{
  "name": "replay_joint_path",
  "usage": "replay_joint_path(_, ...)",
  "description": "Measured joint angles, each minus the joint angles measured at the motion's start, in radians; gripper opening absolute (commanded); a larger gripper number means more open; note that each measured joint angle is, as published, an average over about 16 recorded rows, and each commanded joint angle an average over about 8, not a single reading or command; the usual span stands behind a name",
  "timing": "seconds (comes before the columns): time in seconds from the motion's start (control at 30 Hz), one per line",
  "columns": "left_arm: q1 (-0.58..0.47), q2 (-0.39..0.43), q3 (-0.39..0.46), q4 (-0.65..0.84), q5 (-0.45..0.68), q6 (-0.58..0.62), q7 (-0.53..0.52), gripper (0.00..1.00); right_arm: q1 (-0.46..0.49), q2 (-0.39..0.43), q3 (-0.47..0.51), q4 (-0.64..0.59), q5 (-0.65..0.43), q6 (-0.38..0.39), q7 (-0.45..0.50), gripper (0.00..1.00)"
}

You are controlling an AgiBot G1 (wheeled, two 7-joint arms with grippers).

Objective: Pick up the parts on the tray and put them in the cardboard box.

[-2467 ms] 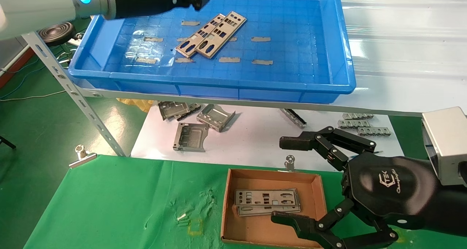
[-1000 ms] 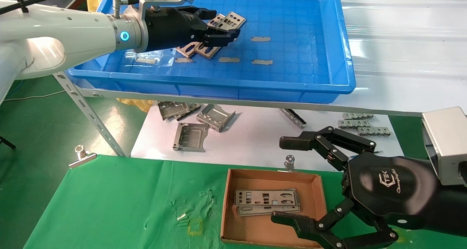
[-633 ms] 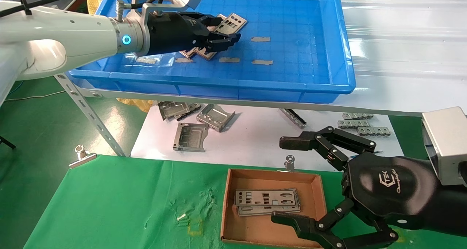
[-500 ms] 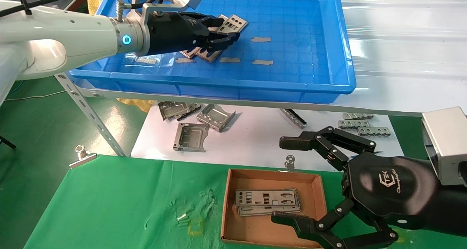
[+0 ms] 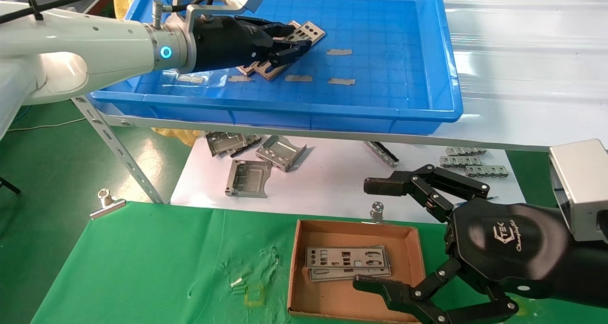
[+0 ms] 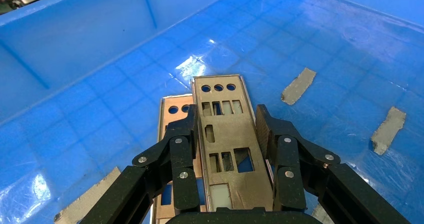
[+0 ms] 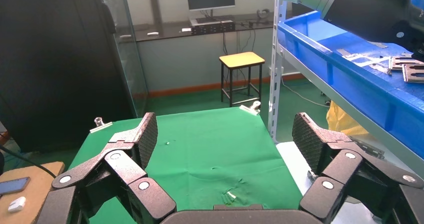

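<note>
**Left gripper clamps a plate in the tray**

The left gripper (image 6: 227,134) pinches 1 punched metal plate (image 6: 225,134) by its long edges inside the blue tray (image 5: 408,67), above a second plate (image 6: 170,112). The right gripper (image 5: 375,233) hangs spread wide beside the cardboard box (image 5: 299,267), which holds stacked plates (image 5: 346,263).

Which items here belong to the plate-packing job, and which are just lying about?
Job:
- thin punched silver-grey plate, clamped by left gripper
- second plate beneath it
- bright blue plastic tray
- brown cardboard box, plates inside

Lying about:
- folded grey metal brackets
- toothed metal strips
- right gripper, open beside box
</note>
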Motion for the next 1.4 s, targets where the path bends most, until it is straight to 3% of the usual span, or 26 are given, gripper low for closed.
replay_joint_path(0.4, -0.033, -0.008, -0.006, 0.014, -0.050, 0.005, 0.019, 0.00, 0.000, 0.000, 0.000, 0.000, 0.000, 0.000, 0.000, 1.00)
replay_joint_path(0.67, -0.069, -0.023, -0.025, 0.027, -0.092, 0.081, 0.047, 0.00, 0.000, 0.000, 0.000, 0.000, 0.000, 0.000, 0.000, 1.00)
replay_joint_path(1.13, -0.090, -0.099, -0.061, 0.017, -0.176, 0.496, 0.139, 0.00, 0.000, 0.000, 0.000, 0.000, 0.000, 0.000, 0.000, 1.00)
replay_joint_path(1.4, -0.042, -0.157, -0.035, -0.082, -0.198, 0.700, 0.211, 0.00, 0.000, 0.000, 0.000, 0.000, 0.000, 0.000, 0.000, 1.00)
